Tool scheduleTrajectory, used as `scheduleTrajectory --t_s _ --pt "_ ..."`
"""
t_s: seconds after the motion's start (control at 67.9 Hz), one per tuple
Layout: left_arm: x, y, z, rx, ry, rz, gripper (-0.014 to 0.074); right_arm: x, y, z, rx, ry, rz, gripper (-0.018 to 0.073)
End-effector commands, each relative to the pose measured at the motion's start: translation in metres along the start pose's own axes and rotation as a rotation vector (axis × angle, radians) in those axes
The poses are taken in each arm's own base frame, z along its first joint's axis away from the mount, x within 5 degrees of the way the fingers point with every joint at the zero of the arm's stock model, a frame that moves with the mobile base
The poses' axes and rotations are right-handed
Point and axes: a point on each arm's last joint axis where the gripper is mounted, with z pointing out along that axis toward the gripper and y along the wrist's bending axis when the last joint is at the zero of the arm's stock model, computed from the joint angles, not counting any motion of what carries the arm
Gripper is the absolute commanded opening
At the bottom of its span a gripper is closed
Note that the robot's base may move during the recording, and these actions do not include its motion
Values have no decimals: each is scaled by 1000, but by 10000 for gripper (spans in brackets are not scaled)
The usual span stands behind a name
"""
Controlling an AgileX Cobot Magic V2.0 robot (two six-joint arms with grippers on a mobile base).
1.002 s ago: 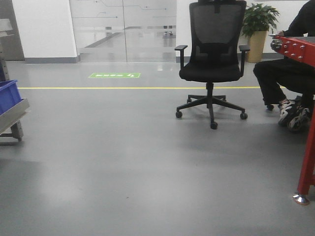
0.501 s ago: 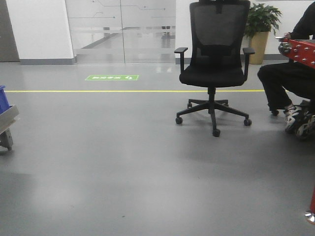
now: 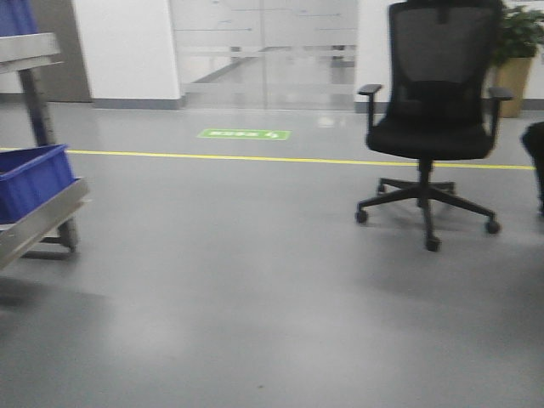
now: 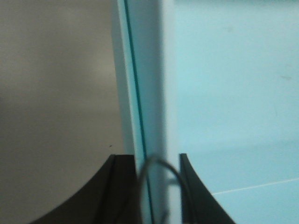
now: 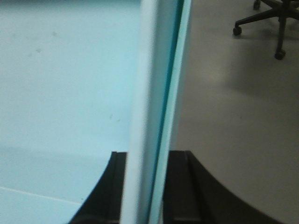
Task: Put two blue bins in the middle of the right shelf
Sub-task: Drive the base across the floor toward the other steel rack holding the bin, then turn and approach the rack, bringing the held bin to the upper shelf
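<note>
Your left gripper straddles one wall of a pale sky-blue rectangular plastic tub. Its two black fingers press that wall from either side, so the narrow gap between them is filled by plastic. A thin black cable loop curls in front of the wall. The tub's smooth inside lies to the right of the grip and grey floor lies to the left.

Your right gripper has the same kind of hold. Its black fingers are closed on a wall of the tub, with the pale inside to the left and the floor to the right. The wheeled base of a black mesh office chair shows in the top corner of that view.

On both gripped walls a thin dark teal line runs between two pale layers. You cannot tell from these views whether that is one tub or two nested together.

The front view is blurred. Ahead of you the chair stands at the right, just this side of a yellow floor line. A green floor marking lies beyond the line, before frosted glass doors. At the left edge a royal-blue plastic crate sits on a grey metal shelf rack. A potted plant stands behind the chair.
</note>
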Motion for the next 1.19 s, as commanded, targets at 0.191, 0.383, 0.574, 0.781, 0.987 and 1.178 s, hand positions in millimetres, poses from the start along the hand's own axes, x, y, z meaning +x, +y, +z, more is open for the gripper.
scheduleTrajectory --t_s 0.191,0.383,0.574,0.781,0.987,1.178 --pt "-13 -5 -19 41 -129 8 -111 -11 1 -10 -13 -104 -8 -154" --pt "-13 -5 -19 41 -129 8 -111 -11 1 -10 -13 -104 -8 -154" --pt "-13 -5 -19 41 -129 8 -111 -11 1 -10 -13 -104 -8 -154" --pt "-13 -5 -19 41 -129 8 -111 -11 1 -10 -13 -104 -8 -154" --pt "-13 -5 -19 41 -129 8 -111 -11 1 -10 -13 -104 -8 -154" --pt "-13 -5 -19 41 -129 8 -111 -11 1 -10 -13 -104 -8 -154"
